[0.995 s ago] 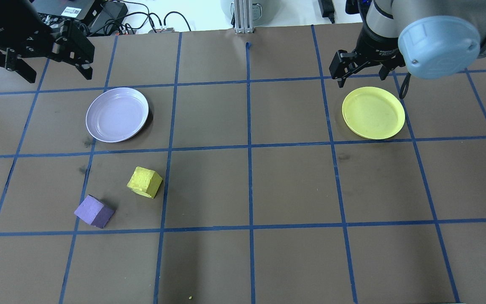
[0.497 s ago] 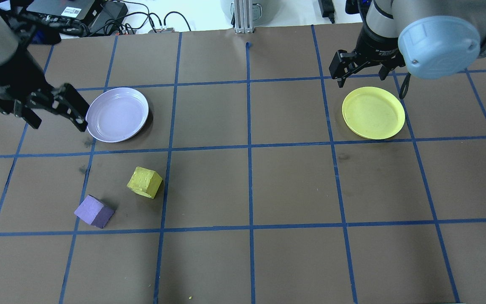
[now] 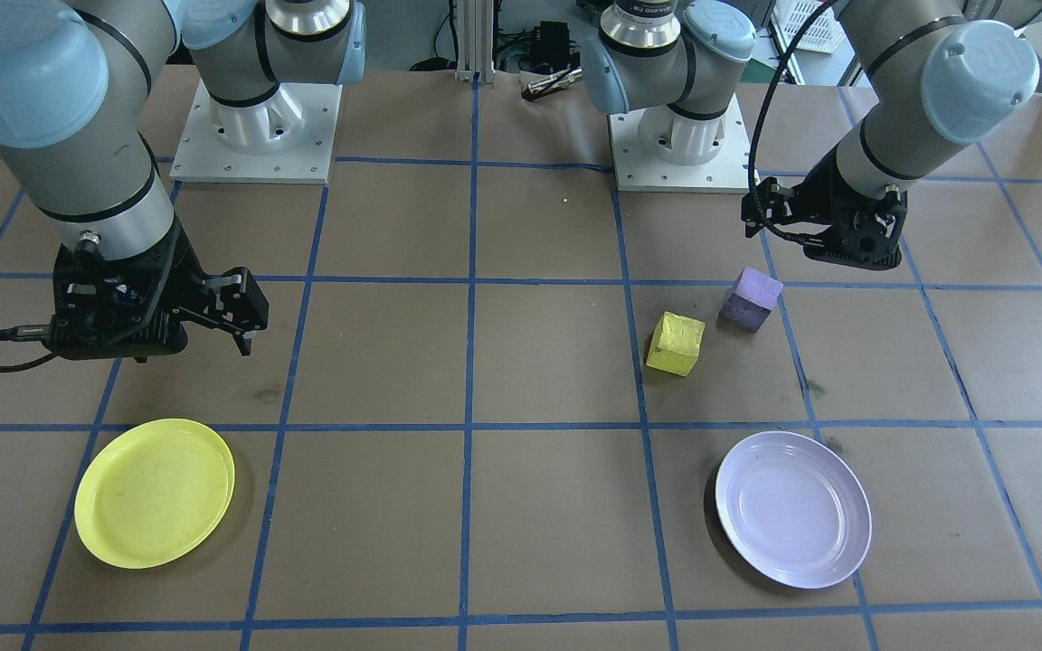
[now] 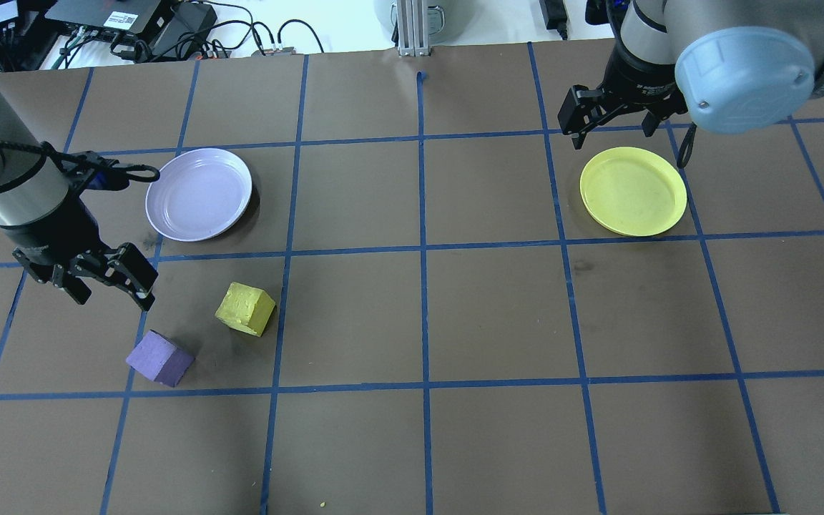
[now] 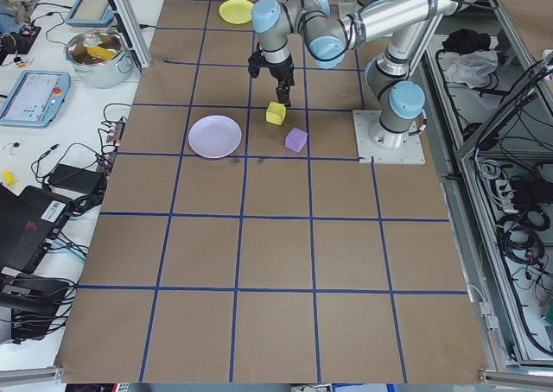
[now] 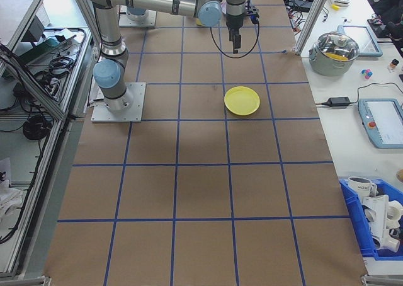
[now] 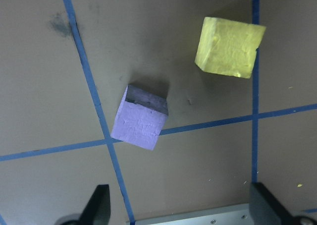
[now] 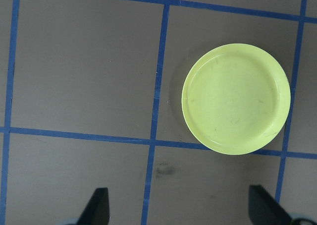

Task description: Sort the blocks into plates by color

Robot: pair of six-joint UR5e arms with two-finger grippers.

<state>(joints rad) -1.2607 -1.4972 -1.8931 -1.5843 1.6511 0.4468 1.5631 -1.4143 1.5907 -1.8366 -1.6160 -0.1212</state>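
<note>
The purple block (image 4: 160, 357) and the yellow block (image 4: 245, 308) lie close together on the table's near left. The lavender plate (image 4: 199, 193) sits beyond them, and the yellow plate (image 4: 634, 191) is at the far right. Both plates hold nothing. My left gripper (image 4: 113, 297) hangs open above the table, just beyond and left of the purple block. Its wrist view shows the purple block (image 7: 140, 122) and yellow block (image 7: 229, 46) ahead of the open fingers. My right gripper (image 4: 609, 132) hovers open at the yellow plate's far edge, with that plate (image 8: 236, 98) in its wrist view.
Blue tape lines grid the brown table. The two arm bases (image 3: 254, 136) (image 3: 679, 149) stand at the robot's edge. Cables and electronics (image 4: 169, 28) lie past the far edge. A side bench holds a pot (image 5: 99, 51) and tablets.
My left arm has swung from the far left corner towards the near side, past the lavender plate, and now hovers by the purple block. The right arm, blocks and plates have not moved.
</note>
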